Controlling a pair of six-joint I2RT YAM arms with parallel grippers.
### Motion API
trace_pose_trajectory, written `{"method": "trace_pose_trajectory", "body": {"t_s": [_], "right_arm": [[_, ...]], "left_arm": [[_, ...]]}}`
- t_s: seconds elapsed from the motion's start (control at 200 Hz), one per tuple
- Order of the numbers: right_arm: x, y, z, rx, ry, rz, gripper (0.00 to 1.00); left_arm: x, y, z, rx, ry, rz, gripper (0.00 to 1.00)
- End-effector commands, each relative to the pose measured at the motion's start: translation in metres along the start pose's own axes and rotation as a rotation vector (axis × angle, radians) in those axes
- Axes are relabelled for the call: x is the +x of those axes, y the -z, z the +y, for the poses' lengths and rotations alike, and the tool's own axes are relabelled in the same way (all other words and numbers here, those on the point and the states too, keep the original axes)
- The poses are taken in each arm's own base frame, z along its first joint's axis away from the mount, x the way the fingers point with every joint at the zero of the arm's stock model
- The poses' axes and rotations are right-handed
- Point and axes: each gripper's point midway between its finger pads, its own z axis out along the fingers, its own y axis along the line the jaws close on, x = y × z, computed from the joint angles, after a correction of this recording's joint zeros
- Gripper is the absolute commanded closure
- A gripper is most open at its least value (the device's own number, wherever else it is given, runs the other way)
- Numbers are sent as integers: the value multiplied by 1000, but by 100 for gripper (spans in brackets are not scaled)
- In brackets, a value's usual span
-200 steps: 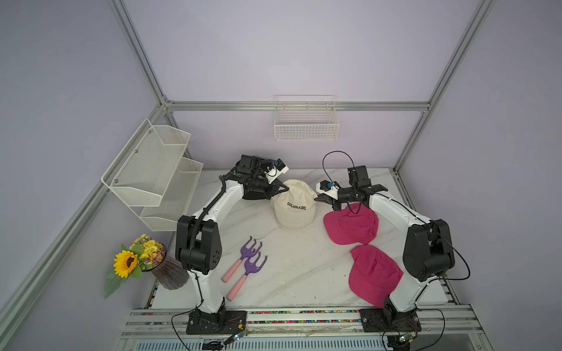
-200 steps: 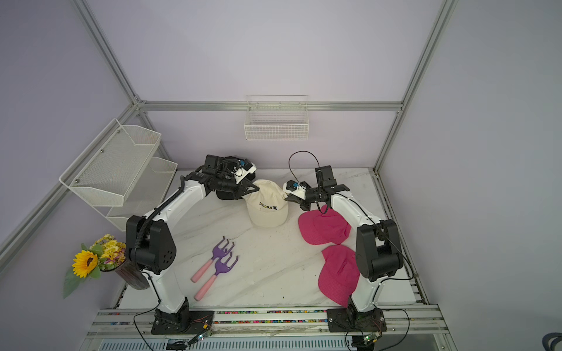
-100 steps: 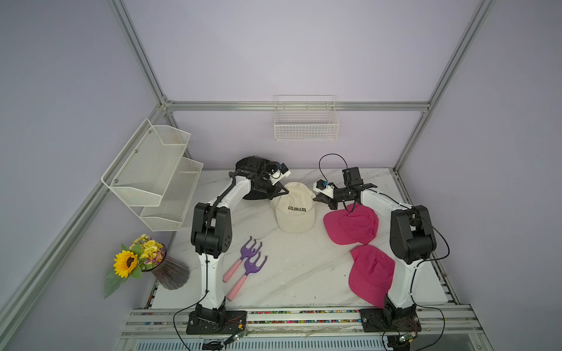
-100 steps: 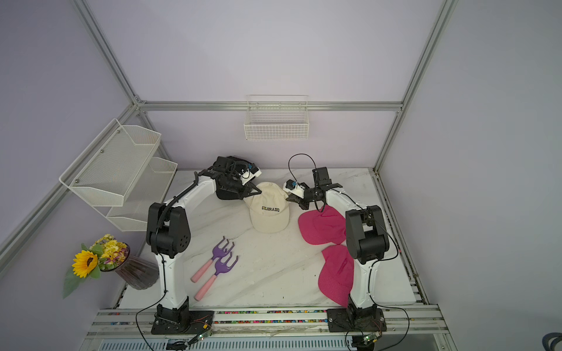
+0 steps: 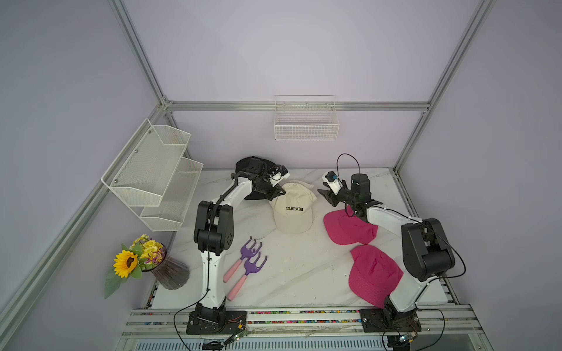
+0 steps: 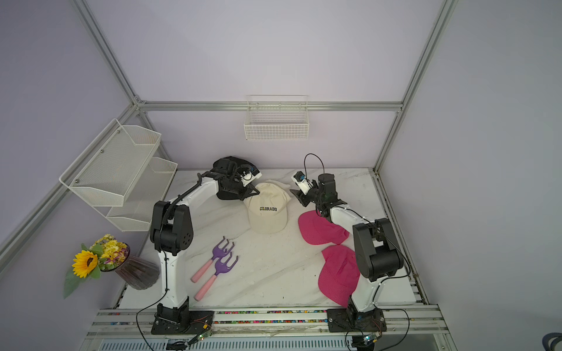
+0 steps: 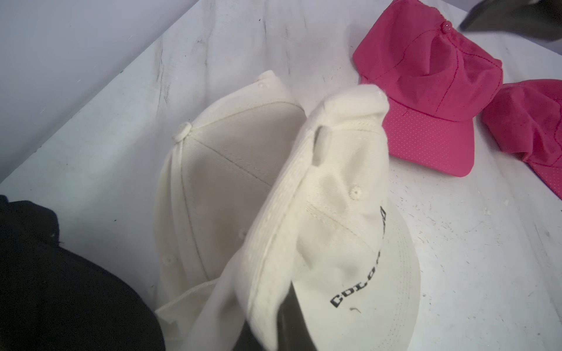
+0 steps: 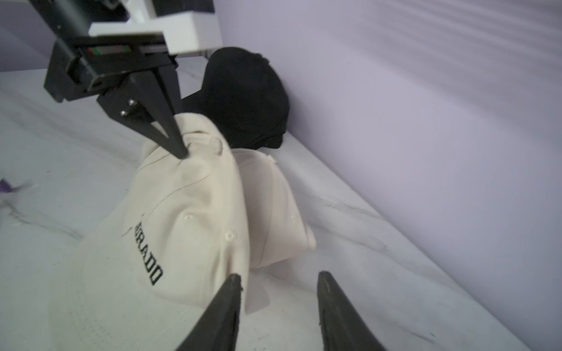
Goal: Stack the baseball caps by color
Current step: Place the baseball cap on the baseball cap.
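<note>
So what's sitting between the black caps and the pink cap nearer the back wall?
The cream caps lie between them, the top one pinched at its crown by the left hand. Both top views show it.

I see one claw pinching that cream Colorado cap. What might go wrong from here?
1. The left gripper pinches only a small fold of the top cream cap; the fabric might slip out.
2. That cap lies skewed over the lower cream cap, so the stack may end up crooked.
3. The open right gripper sits close beside the cap and might snag it.
</note>
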Motion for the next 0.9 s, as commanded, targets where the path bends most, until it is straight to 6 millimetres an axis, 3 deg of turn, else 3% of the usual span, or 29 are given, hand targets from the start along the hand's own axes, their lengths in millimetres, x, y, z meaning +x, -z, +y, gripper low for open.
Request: {"method": "trace_pose_trajectory", "body": {"t_s": [0.0, 0.105, 0.195, 0.31, 0.565, 0.715, 0.895], "right_arm": [[-55, 39, -17, 214, 61, -188, 49], [-70, 66, 15, 230, 190, -274, 47], [-64, 72, 57, 187, 350, -272, 46], [-39, 61, 109, 127, 540, -202, 44], [10, 33, 180, -20, 690, -41, 44], [42, 25, 205, -61, 793, 38, 44], [56, 10, 221, -74, 808, 79, 43]], "left_arm": [[3, 2, 13, -47, 8, 9, 94], [2, 0, 15, -44, 27, 9, 94], [3, -2, 15, -38, 36, 11, 94], [5, -4, 15, -32, 39, 18, 94], [11, -8, 17, -27, 56, 35, 94], [12, -11, 17, -16, 75, 42, 94], [14, -12, 16, -7, 85, 44, 94]]}}
